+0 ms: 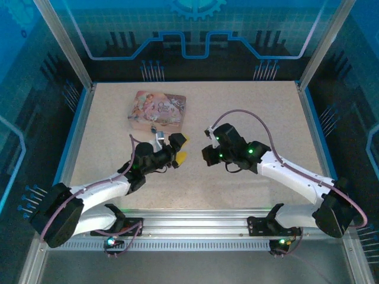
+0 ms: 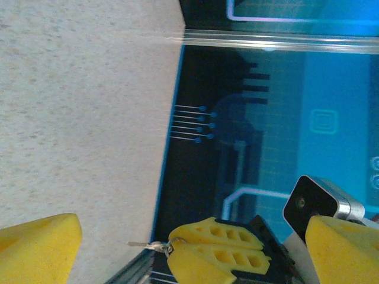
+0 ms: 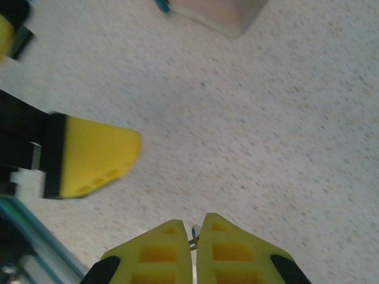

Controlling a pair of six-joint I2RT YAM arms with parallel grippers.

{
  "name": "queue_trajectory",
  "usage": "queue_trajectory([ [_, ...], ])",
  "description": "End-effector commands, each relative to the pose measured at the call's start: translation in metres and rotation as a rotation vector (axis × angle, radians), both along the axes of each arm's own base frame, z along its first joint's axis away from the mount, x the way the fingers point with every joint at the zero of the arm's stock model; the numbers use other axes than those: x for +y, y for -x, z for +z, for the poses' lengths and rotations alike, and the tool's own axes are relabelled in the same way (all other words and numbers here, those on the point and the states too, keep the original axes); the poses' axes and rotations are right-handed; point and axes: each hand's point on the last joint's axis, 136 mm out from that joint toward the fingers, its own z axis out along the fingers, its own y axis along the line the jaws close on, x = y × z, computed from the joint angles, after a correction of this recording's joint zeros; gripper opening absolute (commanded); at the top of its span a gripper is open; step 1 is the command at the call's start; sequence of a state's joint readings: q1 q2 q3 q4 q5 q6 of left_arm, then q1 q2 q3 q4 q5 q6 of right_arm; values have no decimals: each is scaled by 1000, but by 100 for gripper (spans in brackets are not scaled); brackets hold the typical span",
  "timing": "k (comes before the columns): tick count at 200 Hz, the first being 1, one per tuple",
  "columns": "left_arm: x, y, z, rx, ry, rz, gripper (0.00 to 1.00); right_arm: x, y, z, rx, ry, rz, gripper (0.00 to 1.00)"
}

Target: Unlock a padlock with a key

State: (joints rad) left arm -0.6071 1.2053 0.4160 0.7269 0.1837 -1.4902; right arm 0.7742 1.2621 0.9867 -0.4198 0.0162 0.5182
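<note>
1. Top view: the padlock point(image 1: 153, 126) lies at the near edge of the tin point(image 1: 157, 110) on the table point(image 1: 249, 106). The left gripper point(image 1: 184, 149) sits just in front of it, jaws spread wide with nothing held. The right gripper point(image 1: 207, 151) faces it from the right, close by.
2. Left wrist: the left fingers point(image 2: 38, 248) stand far apart at the bottom corners. Between them the right gripper's fingers are pressed together on a small key point(image 2: 145, 244), its metal tip poking out to the left.
3. Right wrist: the right fingers point(image 3: 237, 254) are closed, with a bit of metal showing in the seam. One left finger is on the left. The tin's corner is at the top edge, with a blurred blue bit beside it.
</note>
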Motion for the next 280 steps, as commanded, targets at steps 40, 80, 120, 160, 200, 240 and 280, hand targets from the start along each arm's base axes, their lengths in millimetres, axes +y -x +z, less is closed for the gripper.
queue_trajectory([
  [40, -19, -7, 36, -52, 240, 3, 98, 37, -6, 66, -32, -287, 1, 0],
  [80, -22, -11, 39, -66, 274, 21, 97, 39, -8, 64, -21, -297, -13, 0],
  [120, -23, -11, 40, -60, 281, 29, 95, 43, -7, 61, -5, -319, -7, 0],
  [160, -24, -11, 45, -59, 308, 36, 92, 50, -9, 55, 19, -341, -9, 0],
  [200, -22, -11, 50, -81, 307, 39, 87, 47, -11, 44, 40, -323, -46, 0],
  [240, -18, -10, 52, -141, 245, 62, 85, 42, -14, 38, 100, -392, -147, 0],
  [280, -17, -7, 52, -192, 159, 69, 85, 32, -18, 42, 141, -499, -262, 0],
])
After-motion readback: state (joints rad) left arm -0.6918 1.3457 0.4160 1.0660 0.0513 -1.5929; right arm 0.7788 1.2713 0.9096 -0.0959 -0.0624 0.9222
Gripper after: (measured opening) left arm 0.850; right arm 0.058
